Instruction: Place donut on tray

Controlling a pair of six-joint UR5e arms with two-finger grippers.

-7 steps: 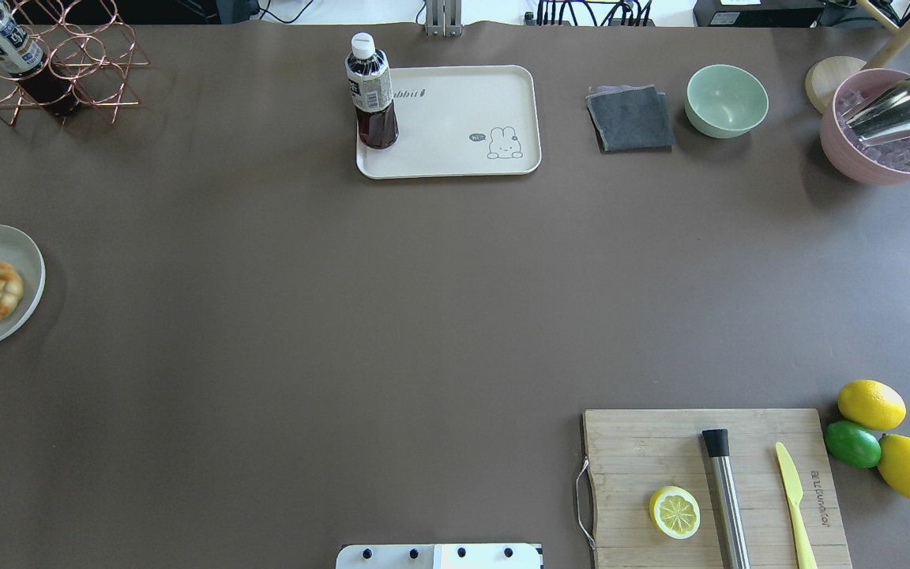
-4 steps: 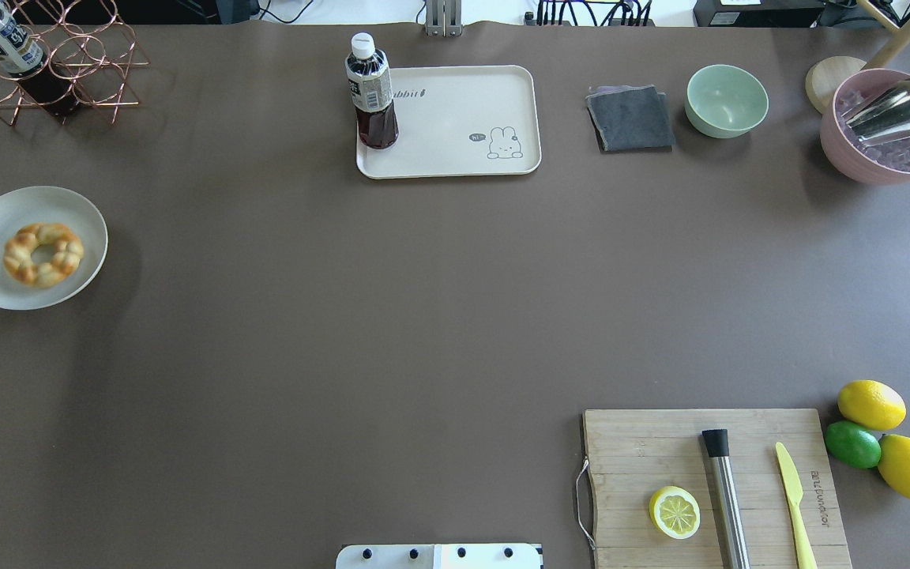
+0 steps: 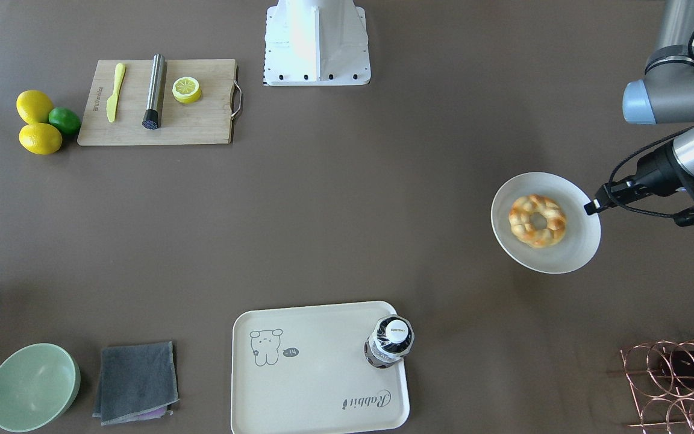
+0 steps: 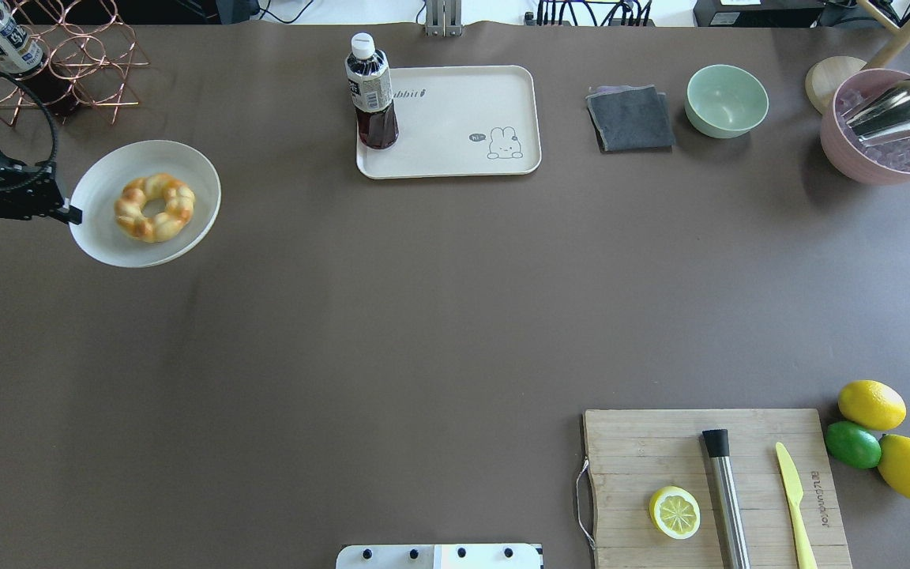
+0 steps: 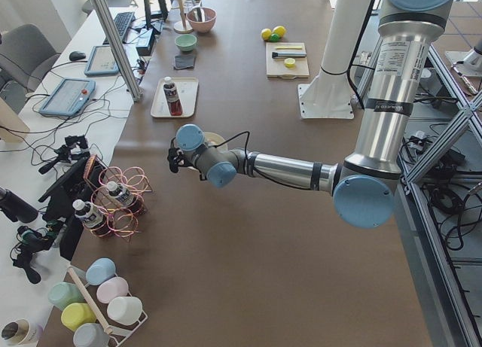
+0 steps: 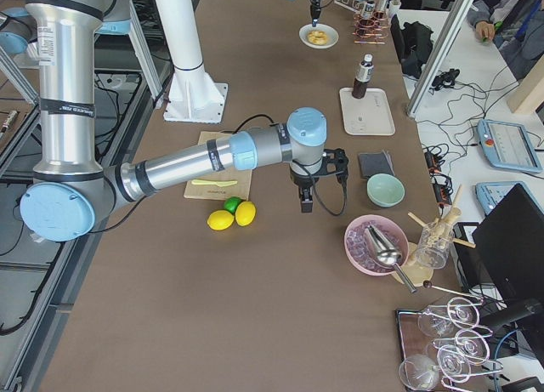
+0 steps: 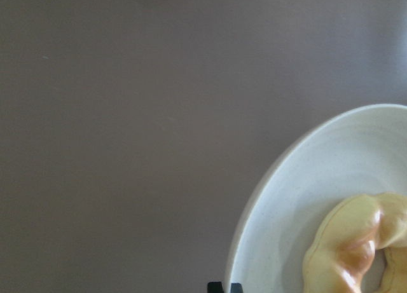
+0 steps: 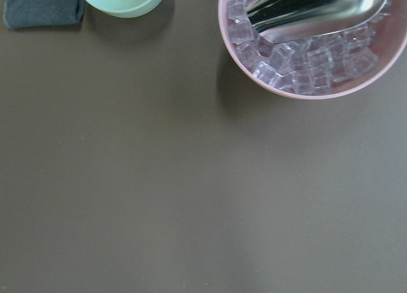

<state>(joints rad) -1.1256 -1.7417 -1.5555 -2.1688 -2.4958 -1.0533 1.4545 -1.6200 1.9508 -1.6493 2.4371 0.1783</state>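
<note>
From the front, the left claw [image 3: 591,208] is pinched on the rim of a round pale plate [image 3: 567,256]. The donut [image 3: 537,220] lies in the middle of that plate, on the robot's left side of the counter [image 3: 347,229]. The tray [image 3: 317,386] sits apart from it at the counter's far edge. A dark bottle [image 3: 390,342] stands upright in one corner of the tray.

From overhead, the plate is left of the tray and nearer the robot, with bare counter between them. The claw grips the plate's left rim. Right of the tray lie a folded grey cloth [image 4: 630,118] and a green bowl [image 4: 727,100]. A cutting board [image 4: 660,450] with a lemon half [image 4: 674,512] is at the near right.

From the left end, the near arm stretches low across the counter. Its wrist hides most of the plate.

From the right end, the right claw [image 6: 306,203] hangs pointing down over the counter between the cutting board and the green bowl. Whether it is wide or narrow cannot be told. The plate and donut show small at the far end.

The left wrist camera shows the plate's rim and part of the donut. Two dark fingertips [image 7: 216,286] sit close together at the rim.

The right wrist camera shows a pink bowl [image 8: 254,77] of ice cubes holding a metal scoop [image 8: 305,7].
</note>
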